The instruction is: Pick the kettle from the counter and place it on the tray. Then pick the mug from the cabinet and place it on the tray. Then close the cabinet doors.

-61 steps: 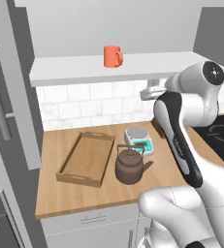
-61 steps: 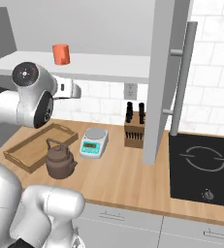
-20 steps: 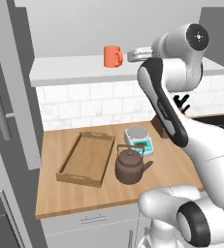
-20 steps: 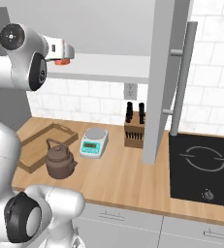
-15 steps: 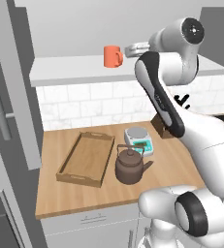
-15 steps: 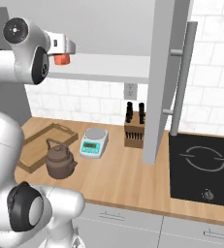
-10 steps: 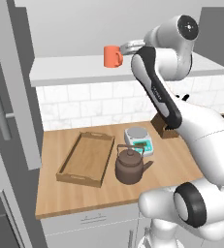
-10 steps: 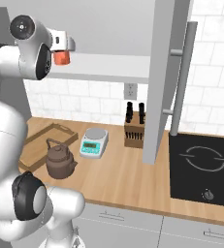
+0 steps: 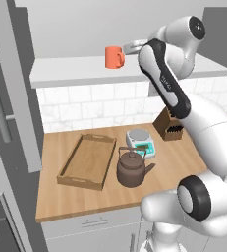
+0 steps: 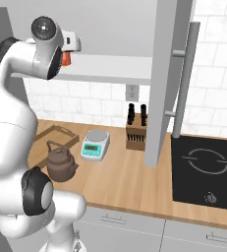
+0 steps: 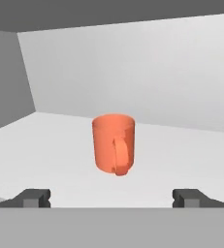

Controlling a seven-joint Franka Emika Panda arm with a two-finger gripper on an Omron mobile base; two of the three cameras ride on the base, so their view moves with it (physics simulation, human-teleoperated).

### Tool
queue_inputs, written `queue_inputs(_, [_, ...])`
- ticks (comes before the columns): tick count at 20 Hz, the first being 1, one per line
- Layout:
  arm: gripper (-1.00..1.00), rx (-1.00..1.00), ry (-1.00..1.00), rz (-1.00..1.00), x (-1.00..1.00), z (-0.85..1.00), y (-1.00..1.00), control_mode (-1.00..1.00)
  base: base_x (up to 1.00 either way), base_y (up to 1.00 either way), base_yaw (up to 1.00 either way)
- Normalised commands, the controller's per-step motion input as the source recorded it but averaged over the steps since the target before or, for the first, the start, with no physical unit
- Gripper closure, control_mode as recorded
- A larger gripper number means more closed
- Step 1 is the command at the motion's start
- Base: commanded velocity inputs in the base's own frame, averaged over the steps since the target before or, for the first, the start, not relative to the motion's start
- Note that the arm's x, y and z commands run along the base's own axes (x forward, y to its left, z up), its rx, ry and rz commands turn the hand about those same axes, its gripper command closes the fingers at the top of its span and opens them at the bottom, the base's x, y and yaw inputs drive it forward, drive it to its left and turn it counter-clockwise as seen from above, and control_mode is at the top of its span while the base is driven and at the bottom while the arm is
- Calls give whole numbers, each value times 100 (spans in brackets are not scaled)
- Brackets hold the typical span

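On the far left of the left base view one tall grey cabinet door (image 9: 14, 93) stands open. Next to it, down on the wooden counter (image 9: 61, 197), sits the tray (image 9: 85, 160), and it has nothing in it. Just to the right of the tray is the brown kettle (image 9: 131, 169), standing right on the counter, not on the tray. Behind the kettle is a small white scale (image 9: 140, 142) with a green front, and to the right of that is a dark knife block (image 9: 168, 127). Up above, on the flat grey floor of the cabinet (image 9: 70, 71), stands the orange mug (image 9: 114, 57). The white arm reaches up there, and the gripper (image 9: 130, 48) is just to the right of the mug, not touching it. In the hand view the mug (image 11: 114, 144) stands straight up in the middle with its handle facing the camera. The two dark fingertips (image 11: 34, 197) sit far apart, one on each side, so the gripper is wide open and holds nothing. In the right base view the other cabinet door (image 10: 167, 74) hangs open, with the black stove top (image 10: 206, 167) at the far right.
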Motion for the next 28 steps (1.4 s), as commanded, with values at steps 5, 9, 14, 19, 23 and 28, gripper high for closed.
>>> queue_inputs(5, [-100, 1, 0, 7, 27, -1, 0, -100, 0, 0, 0])
queue_inputs(9, [-100, 0, 1, 9, 35, -8, 0, -100, 0, 0, 0])
queue_inputs(14, [-100, 0, 3, 6, 27, -8, 0, -100, 0, 0, 0])
queue_inputs(19, [-100, 0, 2, 5, 30, -10, 0, -100, 0, 0, 0])
queue_inputs(23, [-100, 0, 1, 1, 28, -2, 2, -100, 0, 0, 0])
queue_inputs(28, [-100, 0, 2, 0, 29, -3, 5, -100, 0, 0, 0])
